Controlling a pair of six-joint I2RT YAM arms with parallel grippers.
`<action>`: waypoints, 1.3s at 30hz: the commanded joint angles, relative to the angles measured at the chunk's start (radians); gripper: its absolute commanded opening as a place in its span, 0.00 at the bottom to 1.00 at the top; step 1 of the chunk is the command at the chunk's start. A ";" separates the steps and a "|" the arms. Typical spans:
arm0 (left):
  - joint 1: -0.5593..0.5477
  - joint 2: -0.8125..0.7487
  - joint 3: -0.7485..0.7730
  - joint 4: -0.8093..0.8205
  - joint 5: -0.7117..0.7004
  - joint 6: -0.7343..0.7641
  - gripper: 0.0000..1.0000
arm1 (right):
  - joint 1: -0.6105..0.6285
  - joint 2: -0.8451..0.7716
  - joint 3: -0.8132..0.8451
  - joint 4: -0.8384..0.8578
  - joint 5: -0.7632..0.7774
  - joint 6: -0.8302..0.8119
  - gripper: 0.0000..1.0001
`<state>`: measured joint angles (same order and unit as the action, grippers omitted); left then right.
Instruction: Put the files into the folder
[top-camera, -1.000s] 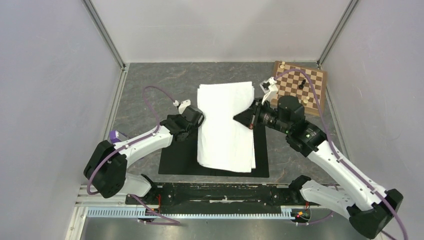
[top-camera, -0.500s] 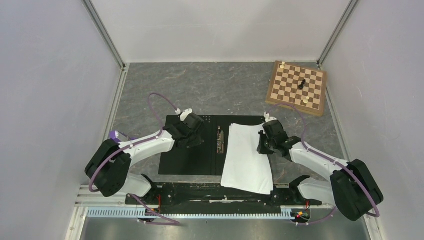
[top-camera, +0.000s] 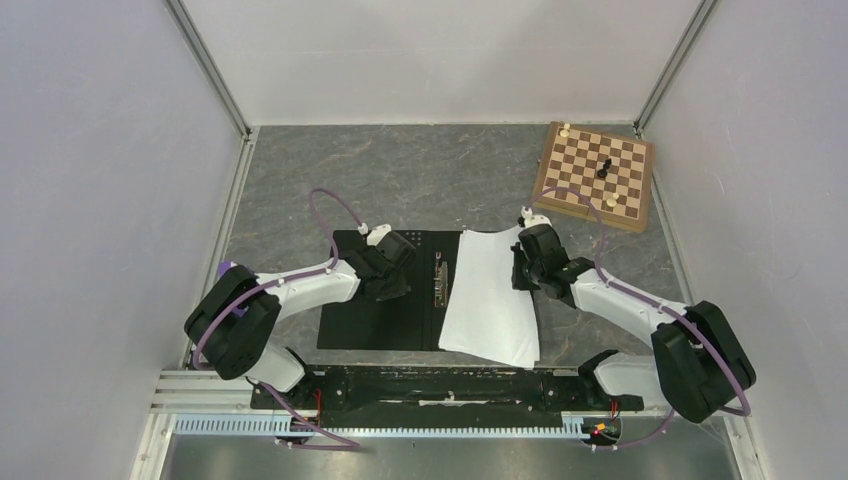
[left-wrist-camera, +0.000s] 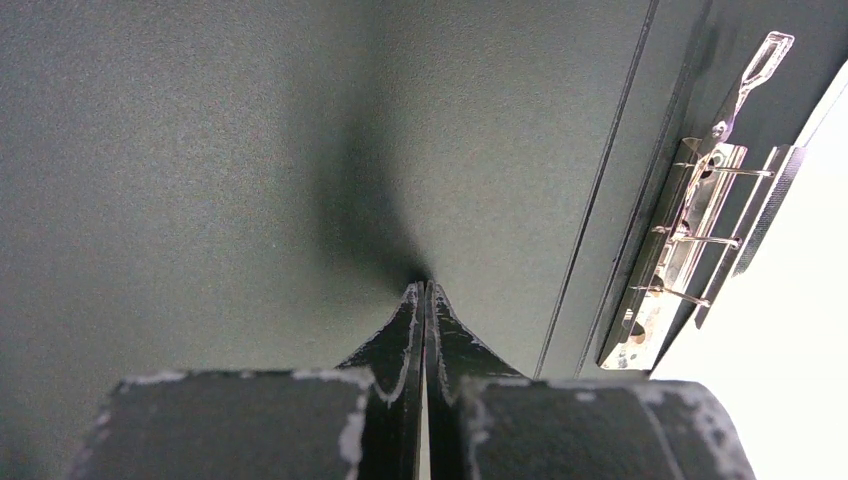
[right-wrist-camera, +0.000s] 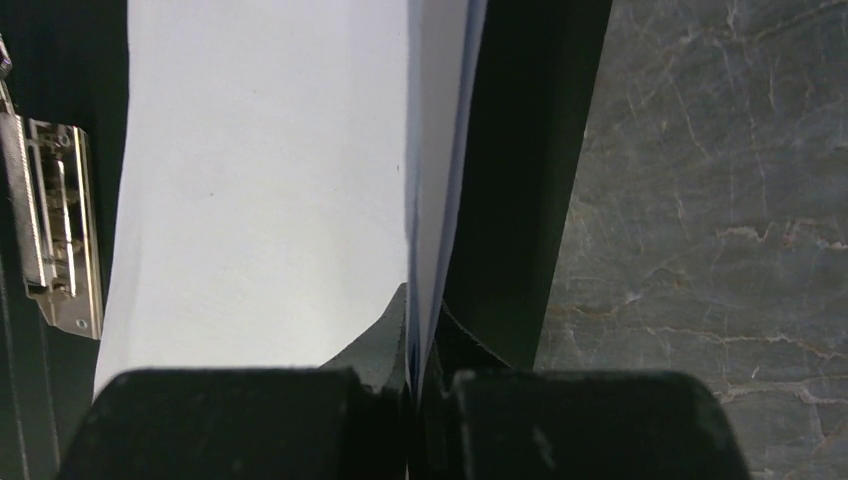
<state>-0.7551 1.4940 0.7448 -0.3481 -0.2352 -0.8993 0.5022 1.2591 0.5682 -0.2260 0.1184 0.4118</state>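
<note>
One folder (top-camera: 385, 322) lies on the tabletop (top-camera: 400, 180), with one metal clip (top-camera: 441, 272) in it. There is one stack of paper sheets (top-camera: 490, 300). At least two show in the right wrist view, and the full number cannot be told. One chessboard (top-camera: 594, 175) bears three chess pieces (top-camera: 604, 168), two pale and one black. There are two arms (top-camera: 300, 290), the left end effector (top-camera: 393, 281), the right end effector (top-camera: 520, 270), and two purple cables (top-camera: 325, 213).

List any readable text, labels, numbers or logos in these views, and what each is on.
None readable in any view.
files: blank white, no print.
folder: plain black inner face, no label in view.
clip: bare metal, no legible stamp.
chessboard: squares only; any edge lettering is too small to make out.
</note>
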 joint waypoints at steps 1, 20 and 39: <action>-0.005 0.024 0.007 -0.005 -0.029 -0.039 0.02 | 0.005 0.032 0.058 0.073 0.020 -0.012 0.00; -0.005 0.047 0.018 -0.014 -0.037 -0.027 0.02 | -0.006 0.080 0.143 0.062 0.157 -0.050 0.00; -0.004 0.035 0.017 -0.014 -0.038 -0.021 0.02 | -0.143 0.166 0.170 0.101 0.125 0.086 0.00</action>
<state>-0.7551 1.5131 0.7601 -0.3412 -0.2382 -0.8997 0.3645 1.4395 0.7197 -0.1749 0.2684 0.4793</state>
